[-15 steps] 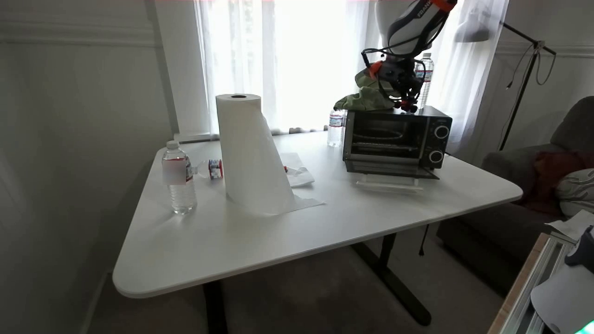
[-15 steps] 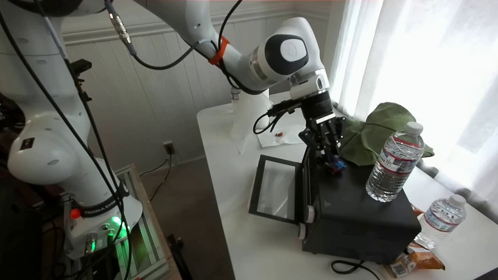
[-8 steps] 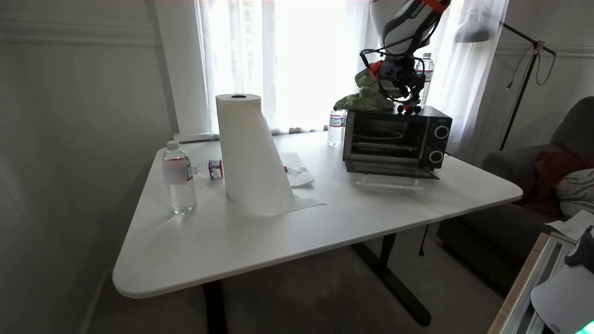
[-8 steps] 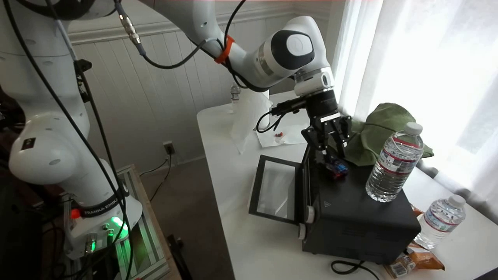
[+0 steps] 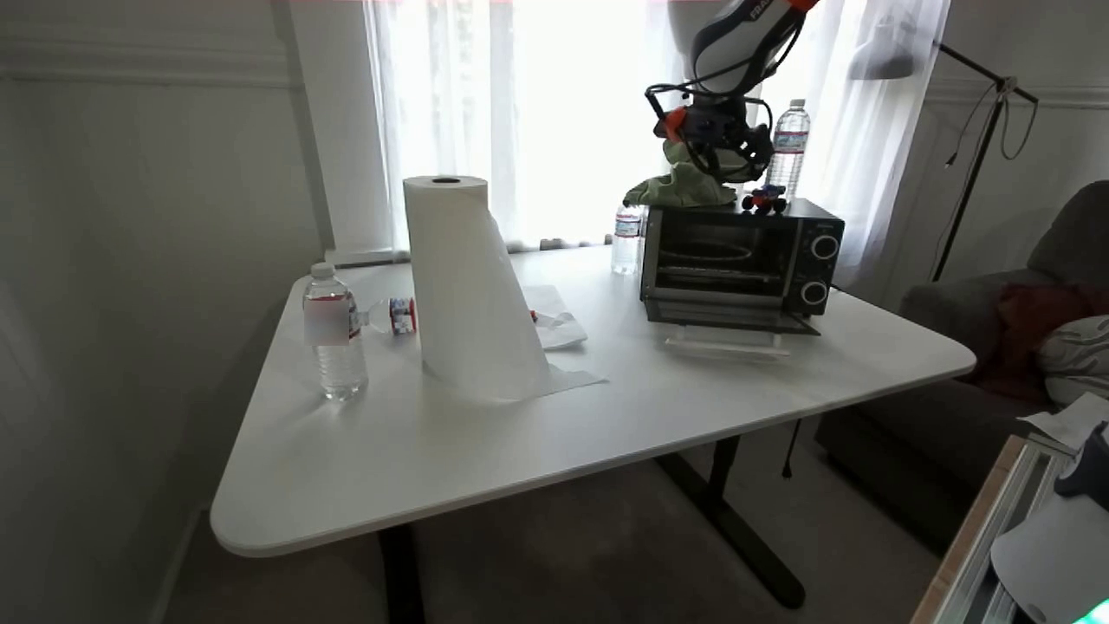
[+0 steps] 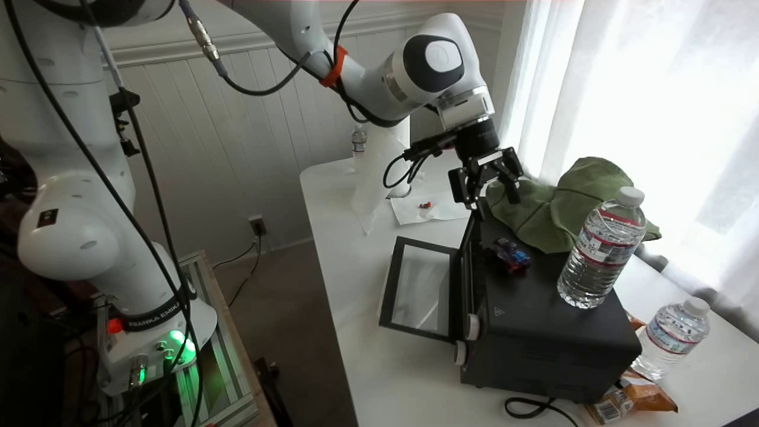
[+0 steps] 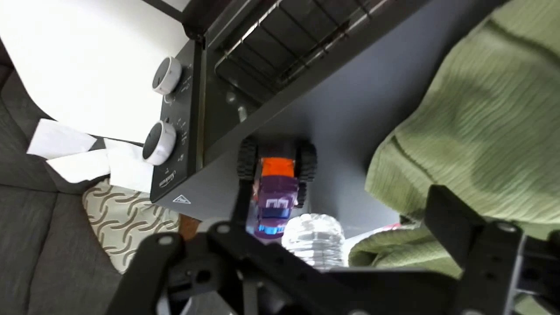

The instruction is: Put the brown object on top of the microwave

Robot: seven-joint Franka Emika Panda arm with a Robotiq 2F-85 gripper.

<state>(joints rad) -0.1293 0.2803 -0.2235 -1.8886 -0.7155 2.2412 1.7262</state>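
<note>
The object, a small toy truck (image 7: pixel 277 186) with a purple body, orange bed and black wheels, stands on top of the microwave (image 6: pixel 551 326). In an exterior view the truck (image 6: pixel 512 255) sits near the front edge of that dark top. My gripper (image 6: pixel 493 203) is open above and behind it, apart from it, with nothing held. In the wrist view the gripper (image 7: pixel 341 197) has its fingers spread wide. One finger partly covers the truck's side there; the other is in front of the green cloth (image 7: pixel 494 122).
The green cloth (image 6: pixel 533 213) drapes over the microwave's far end. An upright water bottle (image 6: pixel 602 249) stands on top. The microwave's door (image 6: pixel 390 290) hangs down open. Another bottle (image 6: pixel 673 338) and an orange bag (image 6: pixel 643 396) lie behind. A paper towel roll (image 5: pixel 450 260) stands on the table.
My gripper was shut on the toy truck a second ago. It has opened, let go, and moved up and back. The truck stays on the microwave top.
</note>
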